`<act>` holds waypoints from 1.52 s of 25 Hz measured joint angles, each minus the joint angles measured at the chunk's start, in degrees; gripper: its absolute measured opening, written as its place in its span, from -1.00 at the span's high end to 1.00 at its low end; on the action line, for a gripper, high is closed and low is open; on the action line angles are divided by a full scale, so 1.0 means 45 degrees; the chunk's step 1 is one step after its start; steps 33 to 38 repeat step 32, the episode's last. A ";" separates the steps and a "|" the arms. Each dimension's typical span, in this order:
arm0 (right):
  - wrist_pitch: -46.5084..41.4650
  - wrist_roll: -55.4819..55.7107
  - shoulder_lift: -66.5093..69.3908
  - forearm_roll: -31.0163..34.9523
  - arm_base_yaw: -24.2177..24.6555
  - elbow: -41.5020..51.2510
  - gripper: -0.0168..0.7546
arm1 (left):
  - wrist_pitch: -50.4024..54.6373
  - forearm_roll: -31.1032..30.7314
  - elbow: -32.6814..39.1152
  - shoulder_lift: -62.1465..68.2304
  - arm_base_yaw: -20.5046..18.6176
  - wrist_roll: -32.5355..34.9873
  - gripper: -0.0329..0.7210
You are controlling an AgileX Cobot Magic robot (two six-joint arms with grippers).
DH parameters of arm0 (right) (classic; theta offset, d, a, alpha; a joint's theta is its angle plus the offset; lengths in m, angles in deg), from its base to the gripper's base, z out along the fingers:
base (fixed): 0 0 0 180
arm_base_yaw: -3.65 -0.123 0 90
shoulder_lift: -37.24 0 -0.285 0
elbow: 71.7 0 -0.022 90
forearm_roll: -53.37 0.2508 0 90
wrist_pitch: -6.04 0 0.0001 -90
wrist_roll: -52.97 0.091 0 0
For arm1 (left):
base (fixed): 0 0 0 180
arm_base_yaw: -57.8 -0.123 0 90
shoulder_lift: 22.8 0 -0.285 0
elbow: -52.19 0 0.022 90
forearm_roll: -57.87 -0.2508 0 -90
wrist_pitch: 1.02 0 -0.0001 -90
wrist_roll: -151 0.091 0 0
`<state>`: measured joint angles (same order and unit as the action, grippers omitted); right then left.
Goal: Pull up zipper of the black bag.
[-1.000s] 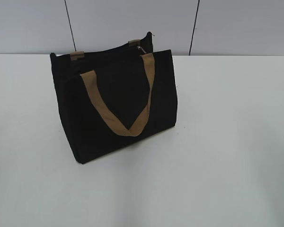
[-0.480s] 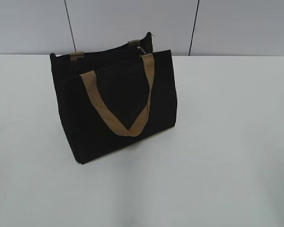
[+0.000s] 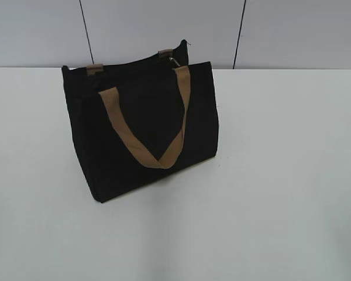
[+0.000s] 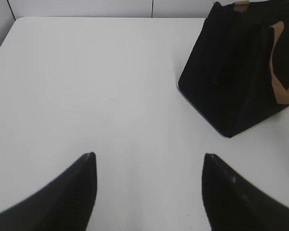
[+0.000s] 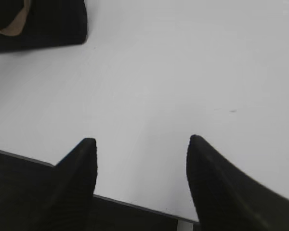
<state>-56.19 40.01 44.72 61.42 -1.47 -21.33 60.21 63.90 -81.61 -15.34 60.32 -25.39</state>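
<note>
The black bag (image 3: 143, 126) stands upright on the white table, left of the middle, with a tan strap handle (image 3: 146, 126) hanging down its front. The zipper runs along its top rim, and a small silvery pull tab (image 3: 174, 60) shows at the right end of the top. The bag also shows at the upper right of the left wrist view (image 4: 236, 72) and at the top left corner of the right wrist view (image 5: 38, 24). My left gripper (image 4: 149, 156) is open and empty over bare table. My right gripper (image 5: 142, 139) is open and empty near the table's front edge. Neither gripper shows in the exterior view.
The white table (image 3: 281, 175) spreads around the bag. A pale panelled wall (image 3: 164, 23) stands behind it. The table's front edge (image 5: 135, 202) shows under my right gripper, with dark space below.
</note>
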 joint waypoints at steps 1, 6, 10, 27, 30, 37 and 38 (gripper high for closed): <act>-0.0034 0.0035 -0.0024 -0.0010 0.0000 0.0000 -0.21 | 0.0000 0.0000 0.0000 0.0000 0.0000 0.0000 -0.44; -0.0063 0.0217 -0.0030 -0.0037 0.0000 0.0015 -0.21 | 0.0000 -0.0013 0.0015 0.0000 0.0000 0.0000 -0.44; -0.0076 0.0245 -0.0030 0.0076 0.0000 0.0015 -0.21 | 0.0000 -0.0013 0.0015 0.0000 0.0000 0.0000 -0.44; -0.0065 0.0267 -0.0030 0.0317 0.0989 0.0015 -0.21 | 0.0000 -0.0022 0.0015 0.0000 0.0000 0.0000 -0.41; -0.0065 0.0267 -0.0030 0.0362 0.0989 0.0015 -0.21 | 0.0000 -0.0022 0.0015 0.0000 0.0000 0.0000 -0.39; -0.0065 0.0267 -0.0030 0.0393 0.0989 0.0015 -0.21 | 0.0000 -0.0022 0.0015 0.0000 0.0000 0.0000 -0.36; -0.0065 0.0267 -0.0030 0.0393 0.0989 0.0015 -0.21 | 0.0000 -0.0022 0.0015 0.0000 0.0000 0.0000 -0.36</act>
